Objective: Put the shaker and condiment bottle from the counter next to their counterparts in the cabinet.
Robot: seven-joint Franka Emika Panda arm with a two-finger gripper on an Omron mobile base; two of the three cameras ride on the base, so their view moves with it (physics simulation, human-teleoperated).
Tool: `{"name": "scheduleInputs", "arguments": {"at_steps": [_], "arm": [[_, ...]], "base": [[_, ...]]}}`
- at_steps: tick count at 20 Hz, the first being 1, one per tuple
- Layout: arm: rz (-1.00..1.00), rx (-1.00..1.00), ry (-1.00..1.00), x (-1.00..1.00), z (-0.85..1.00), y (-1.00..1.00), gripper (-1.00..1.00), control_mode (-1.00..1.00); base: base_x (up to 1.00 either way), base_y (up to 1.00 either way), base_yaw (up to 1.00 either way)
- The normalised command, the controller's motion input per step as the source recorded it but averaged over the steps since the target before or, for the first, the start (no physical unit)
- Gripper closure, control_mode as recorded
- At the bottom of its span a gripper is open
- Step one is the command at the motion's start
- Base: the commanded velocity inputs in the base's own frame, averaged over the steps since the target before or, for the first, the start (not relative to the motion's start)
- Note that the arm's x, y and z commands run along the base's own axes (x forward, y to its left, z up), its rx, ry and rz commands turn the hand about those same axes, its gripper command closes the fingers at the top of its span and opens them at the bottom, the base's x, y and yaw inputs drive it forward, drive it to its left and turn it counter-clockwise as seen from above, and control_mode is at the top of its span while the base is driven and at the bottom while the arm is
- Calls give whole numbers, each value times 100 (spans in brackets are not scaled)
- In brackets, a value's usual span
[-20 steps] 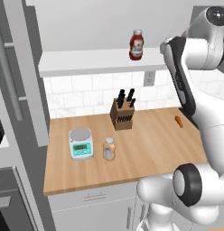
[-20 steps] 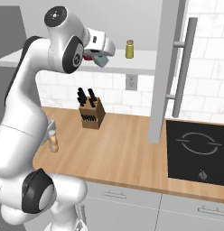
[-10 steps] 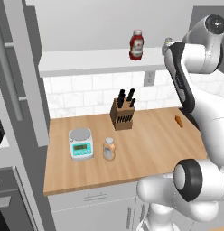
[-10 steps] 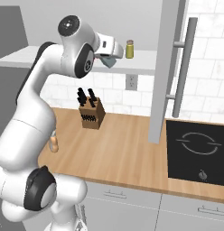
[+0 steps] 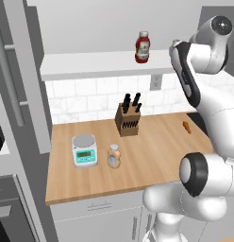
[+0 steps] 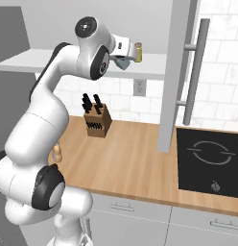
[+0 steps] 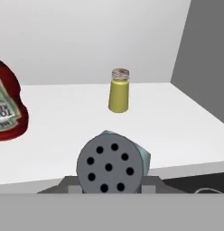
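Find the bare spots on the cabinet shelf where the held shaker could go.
The cabinet shelf lies bare between the ketchup bottle and the yellow shaker, and between that shaker and the grey side wall. The blue-grey shaker sits gripped in the hand at the front edge.

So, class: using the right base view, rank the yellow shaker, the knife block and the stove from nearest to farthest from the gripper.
1. Yellow shaker: on the cabinet shelf, just beyond the gripper.
2. Knife block: below, on the counter.
3. Stove: far right, lowest.
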Motion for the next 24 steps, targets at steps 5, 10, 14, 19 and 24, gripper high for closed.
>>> {"name": "scheduleInputs", "arguments": {"at_steps": [5,10,14,19,24], "arm": [[0,0,0,21,0,0,100,-100],[0,0,0,21,0,-3,100,-100],[0,0,0,26,0,-6,100,-100],[0,0,0,23,0,-4,100,-100],[0,0,0,8,0,-1,100,-100]], "base": [[0,0,0],[0,0,0],[0,0,0],[0,0,0],[0,0,0]]}}
